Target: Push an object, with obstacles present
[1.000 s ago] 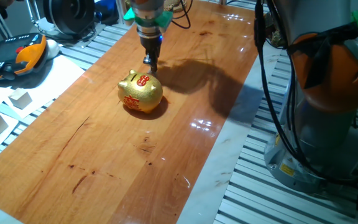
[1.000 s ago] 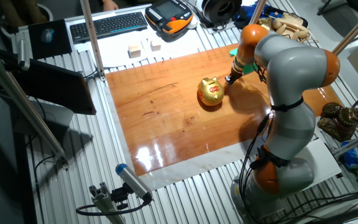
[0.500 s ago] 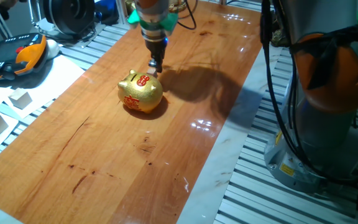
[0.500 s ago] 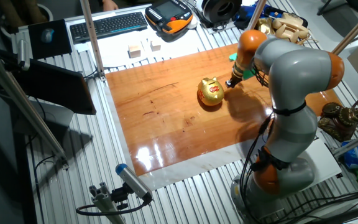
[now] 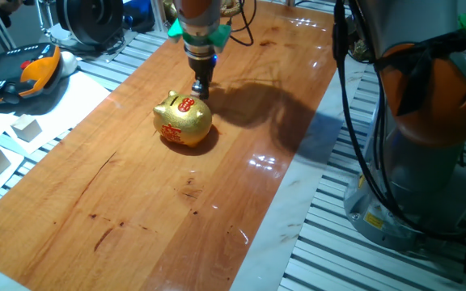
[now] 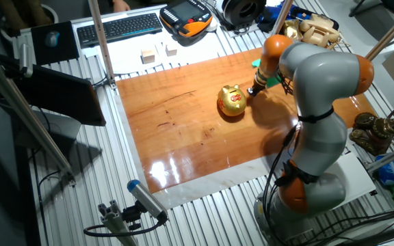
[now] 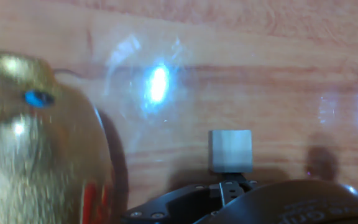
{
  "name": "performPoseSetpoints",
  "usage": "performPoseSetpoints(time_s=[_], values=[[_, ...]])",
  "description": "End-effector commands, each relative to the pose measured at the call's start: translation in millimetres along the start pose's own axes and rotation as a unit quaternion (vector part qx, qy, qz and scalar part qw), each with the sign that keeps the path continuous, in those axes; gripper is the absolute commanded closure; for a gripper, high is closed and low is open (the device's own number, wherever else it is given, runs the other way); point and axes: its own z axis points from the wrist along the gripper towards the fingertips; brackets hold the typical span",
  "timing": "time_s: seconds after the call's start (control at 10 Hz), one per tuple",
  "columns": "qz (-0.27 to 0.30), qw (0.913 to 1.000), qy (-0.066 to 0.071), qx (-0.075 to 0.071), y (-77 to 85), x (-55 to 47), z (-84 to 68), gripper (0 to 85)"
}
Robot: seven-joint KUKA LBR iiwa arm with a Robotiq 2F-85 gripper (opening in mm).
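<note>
The shiny gold piggy bank [image 5: 183,119] with red markings stands on the wooden table [image 5: 136,202]. It also shows in the other fixed view [image 6: 232,100] and fills the left of the hand view [image 7: 39,143]. My gripper [image 5: 201,89] is shut, its tip down at the table just behind the pig's far right side, also seen in the other fixed view [image 6: 253,90]. The small grey block in the hand view is my shut fingertips, to the right of the pig.
Pale wooden blocks [image 5: 27,128] lie on white paper left of the table, also in the other fixed view [image 6: 149,55]. An orange teach pendant [image 5: 23,73] lies behind them. The arm's base [image 5: 427,162] stands at the table's right side. A keyboard [image 6: 118,27] lies at the back.
My gripper has shifted slightly to the right and lower, close behind the pig. The pig has not moved.
</note>
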Motion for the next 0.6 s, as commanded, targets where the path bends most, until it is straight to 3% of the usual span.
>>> performPoseSetpoints(time_s=[0.0,0.5], values=[[-0.001,1.0000,0.002,-0.005,-3.0,-5.1,-0.3,85.0],[0.014,0.9998,0.003,-0.014,2.8,-21.5,-1.0,85.0]])
